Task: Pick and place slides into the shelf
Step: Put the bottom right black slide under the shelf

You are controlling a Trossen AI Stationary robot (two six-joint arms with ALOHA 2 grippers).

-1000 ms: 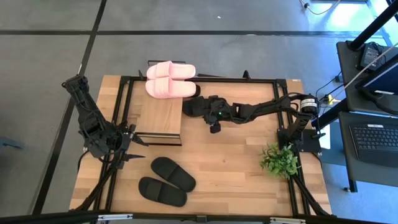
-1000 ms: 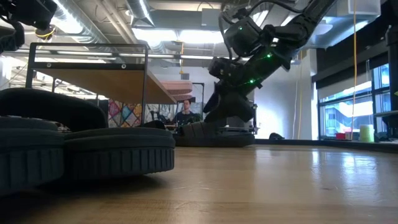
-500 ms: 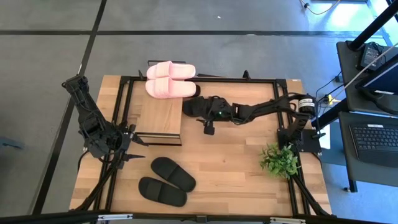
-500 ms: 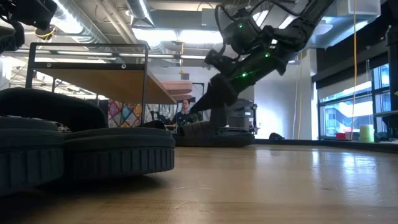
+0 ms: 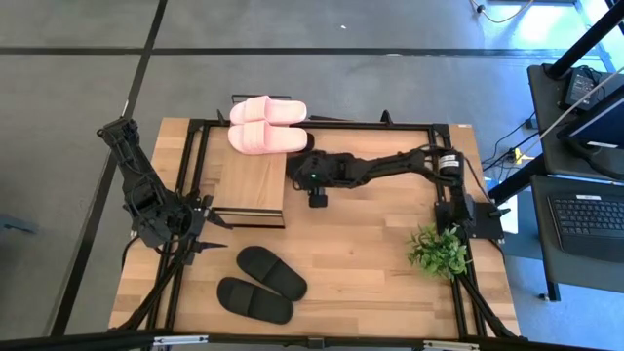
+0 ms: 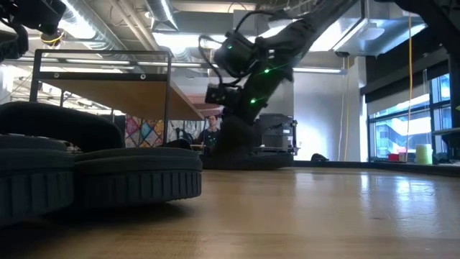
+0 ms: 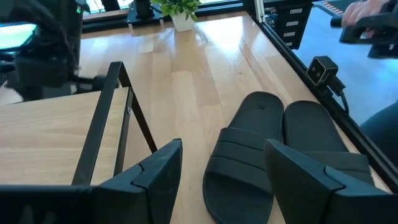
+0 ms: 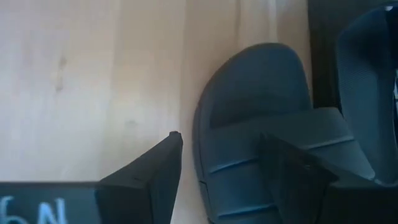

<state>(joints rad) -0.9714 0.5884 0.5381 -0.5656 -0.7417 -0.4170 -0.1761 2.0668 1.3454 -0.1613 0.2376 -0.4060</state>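
Table (image 5: 370, 253) w/ the shelf (image 5: 250, 181) standing on its left half; the top board is sitting on a black frame and the light pink pair (image 5: 265, 125) is lying on its far end, overhanging the table's far edge. One black pair (image 5: 259, 284) is lying on the near side of the table, well apart from the shelf; in the left wrist view it is just beyond the left gripper (image 7: 219, 177), which is waiting by the shelf's near-left corner w/ fingers spread and nothing in them.

Right arm is reaching across from the right; right gripper (image 8: 219, 163) is hovering over a black slide (image 8: 267, 134) lying beside the shelf's right edge, fingers standing wide and gripping nothing yet; one finger is over bare wood, the other over the strap; a 2nd dark slide (image 8: 367, 87) is lying just beside it.

Risks, as I judge: closing off-centre could be pinching only the edge, so the slide tilts or drops; the neighbour is crowding the far finger, may get nudged or caught; the shelf frame is close, so the wrist could be clipping it on the lift.
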